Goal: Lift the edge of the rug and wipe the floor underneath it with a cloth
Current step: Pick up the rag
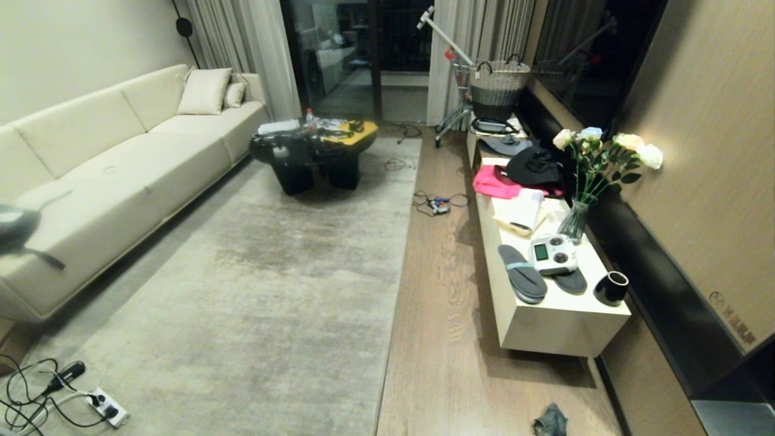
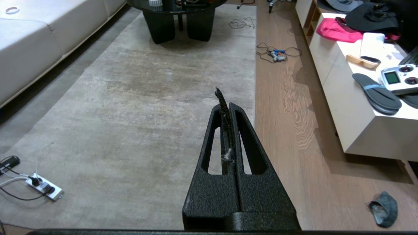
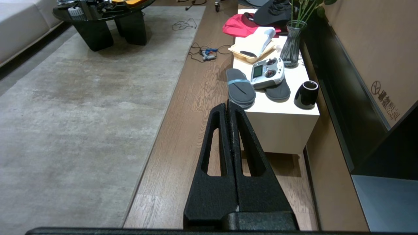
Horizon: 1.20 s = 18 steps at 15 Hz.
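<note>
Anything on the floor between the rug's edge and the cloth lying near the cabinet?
No. In the head view, only bare floor separates the rug edge from the cloth; the left wrist view shows the same.

The left gripper (image 2: 225, 104) hangs above the rug (image 2: 137, 107) with fingers pressed together — the floor (image 2: 294, 130) runs from 12 to 5 o'clock, the cloth (image 2: 383, 209) crumpled at 4 o'clock.
</note>
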Available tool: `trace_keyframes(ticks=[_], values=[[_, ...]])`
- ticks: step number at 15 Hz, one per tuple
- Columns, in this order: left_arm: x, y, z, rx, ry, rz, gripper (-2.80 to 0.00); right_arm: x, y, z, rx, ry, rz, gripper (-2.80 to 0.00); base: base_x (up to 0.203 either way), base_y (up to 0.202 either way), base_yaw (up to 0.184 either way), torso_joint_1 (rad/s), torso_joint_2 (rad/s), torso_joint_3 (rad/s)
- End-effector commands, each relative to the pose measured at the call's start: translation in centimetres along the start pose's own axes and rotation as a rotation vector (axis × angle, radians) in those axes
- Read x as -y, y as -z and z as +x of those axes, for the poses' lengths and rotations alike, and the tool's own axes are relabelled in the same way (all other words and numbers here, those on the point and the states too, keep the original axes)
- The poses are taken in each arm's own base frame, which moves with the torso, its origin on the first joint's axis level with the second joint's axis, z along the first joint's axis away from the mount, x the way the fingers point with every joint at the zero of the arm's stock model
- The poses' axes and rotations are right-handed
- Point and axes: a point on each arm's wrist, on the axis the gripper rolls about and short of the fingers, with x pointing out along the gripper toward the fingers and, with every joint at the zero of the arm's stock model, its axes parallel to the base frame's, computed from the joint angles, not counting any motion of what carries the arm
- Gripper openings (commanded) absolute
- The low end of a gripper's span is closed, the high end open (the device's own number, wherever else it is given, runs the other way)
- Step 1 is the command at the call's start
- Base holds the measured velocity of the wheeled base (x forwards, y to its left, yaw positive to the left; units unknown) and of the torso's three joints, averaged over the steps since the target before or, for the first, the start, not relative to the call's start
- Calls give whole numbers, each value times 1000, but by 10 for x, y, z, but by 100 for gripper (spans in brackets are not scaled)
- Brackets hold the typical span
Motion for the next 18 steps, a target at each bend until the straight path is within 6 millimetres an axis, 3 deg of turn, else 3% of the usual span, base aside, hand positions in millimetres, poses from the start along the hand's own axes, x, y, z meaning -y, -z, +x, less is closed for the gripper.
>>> trace_keyframes(ticks=[1,7,18], values=[[0,0,0,-1,0,-1,-280,0,0,0,2,0,0,-280,0,0,0,-134,353,205],[0,0,0,-1,0,-1,-280,0,0,0,2,0,-1,-280,0,0,0,-146,401,247],[0,0,0,-1,0,-1,-280,0,0,0,0,0,-1,-280,0,0,0,-164,533,361]])
